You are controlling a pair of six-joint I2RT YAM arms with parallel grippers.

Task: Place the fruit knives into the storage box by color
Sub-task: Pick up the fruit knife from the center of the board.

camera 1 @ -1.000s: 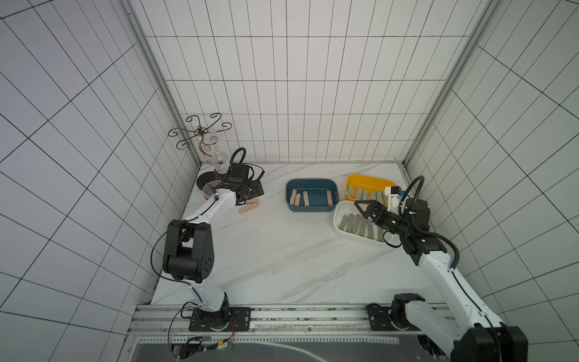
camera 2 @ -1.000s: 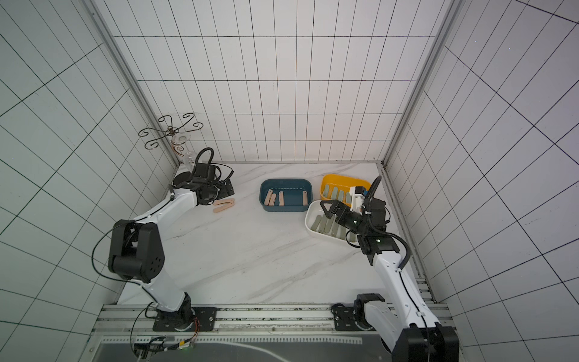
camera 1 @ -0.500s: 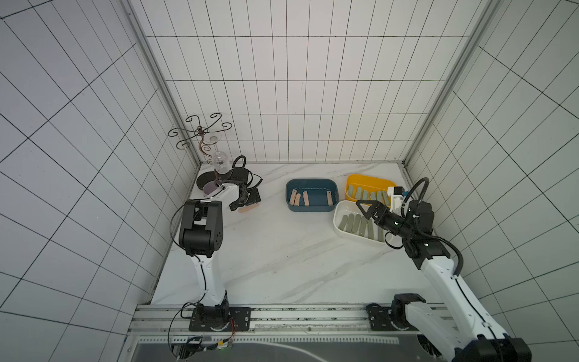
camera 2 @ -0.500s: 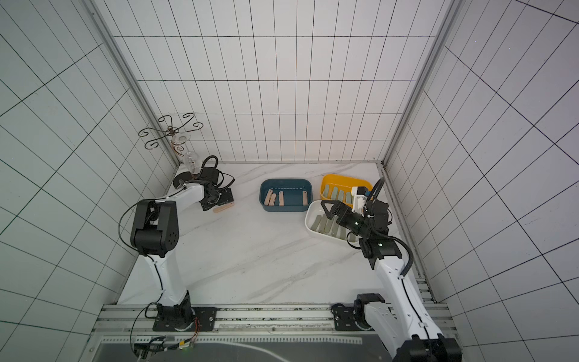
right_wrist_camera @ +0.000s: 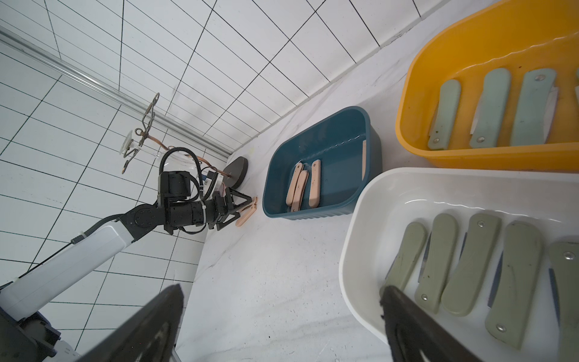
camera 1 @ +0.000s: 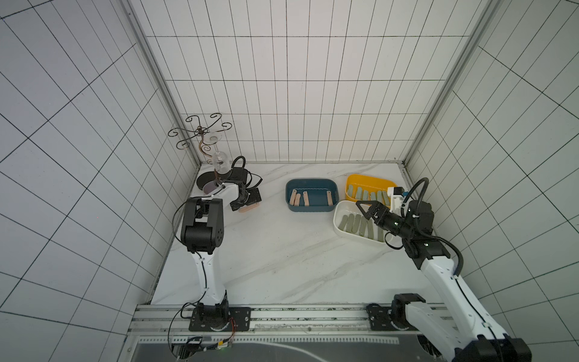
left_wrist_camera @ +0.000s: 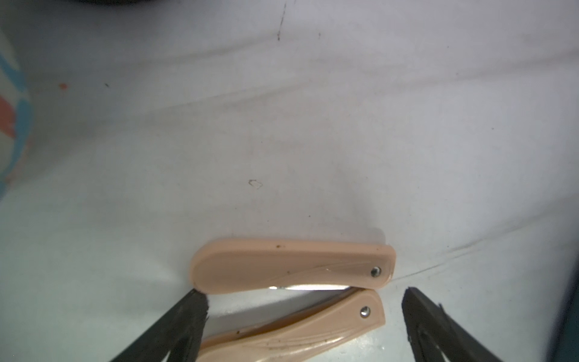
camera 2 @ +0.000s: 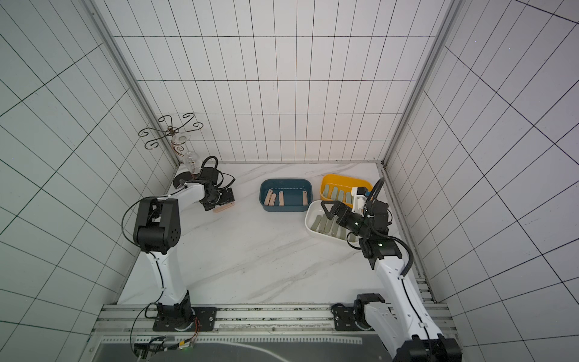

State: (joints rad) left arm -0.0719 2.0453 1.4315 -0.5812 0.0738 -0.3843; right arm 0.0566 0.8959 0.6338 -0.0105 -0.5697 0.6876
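Note:
Two peach-pink fruit knives (left_wrist_camera: 291,266) lie side by side on the marble table, the second (left_wrist_camera: 297,326) between my left gripper's fingers. The left gripper (left_wrist_camera: 304,297) is open and low over them at the back left (camera 1: 250,200). Several pink knives (camera 1: 296,198) lie in the blue storage box (camera 1: 311,183), pale mint knives (camera 1: 365,194) in the yellow box (camera 1: 369,180), and olive knives (camera 1: 354,224) in the white box (camera 1: 338,213). My right gripper (right_wrist_camera: 282,291) hangs open and empty over the white box's near-left rim (camera 1: 368,208).
A wire glass rack (camera 1: 200,138) with a hanging wine glass (camera 1: 219,160) stands on a dark round base (camera 1: 205,181) in the back left corner, just behind the left gripper. Tiled walls close in the table on three sides.
The left arm has leaned forward, its elbow now lower, and its gripper has come down onto the pink knives. The right arm has hardly moved.

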